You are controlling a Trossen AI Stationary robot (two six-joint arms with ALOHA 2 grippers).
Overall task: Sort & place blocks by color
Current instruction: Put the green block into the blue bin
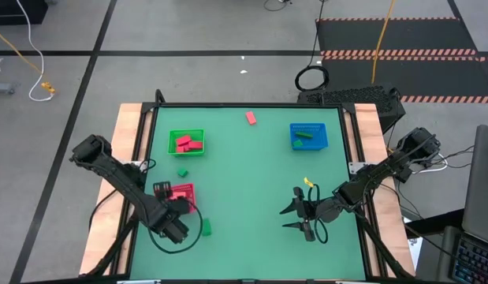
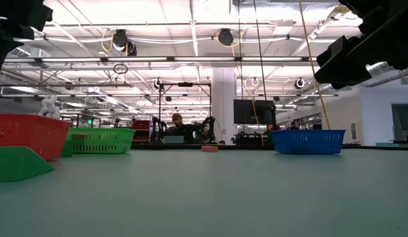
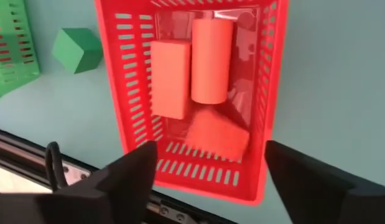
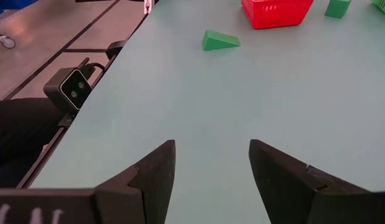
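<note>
Left gripper [image 3: 208, 171] is held over the red tray [image 3: 267, 93], fingers spread apart, nothing gripped. Three red blocks [image 3: 211, 59] are seen lying inside that tray. A green cube [image 3: 77, 50] is left on the table beside it, a green wedge [image 4: 220, 40] nearer the front. Right gripper [image 4: 211, 165] is parked low over bare table [image 4: 242, 99], fingers apart, empty. One red block [image 1: 251, 117] is left at the far edge.

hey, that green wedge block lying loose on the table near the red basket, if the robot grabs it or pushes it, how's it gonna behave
The green wedge looks solid and rigid, so it probably won't deform. It rests on a flat face, so a push should slide it across the smooth table, not roll it. Its sloped face may let a tool slip off unless the flat sides are pinched.
</note>
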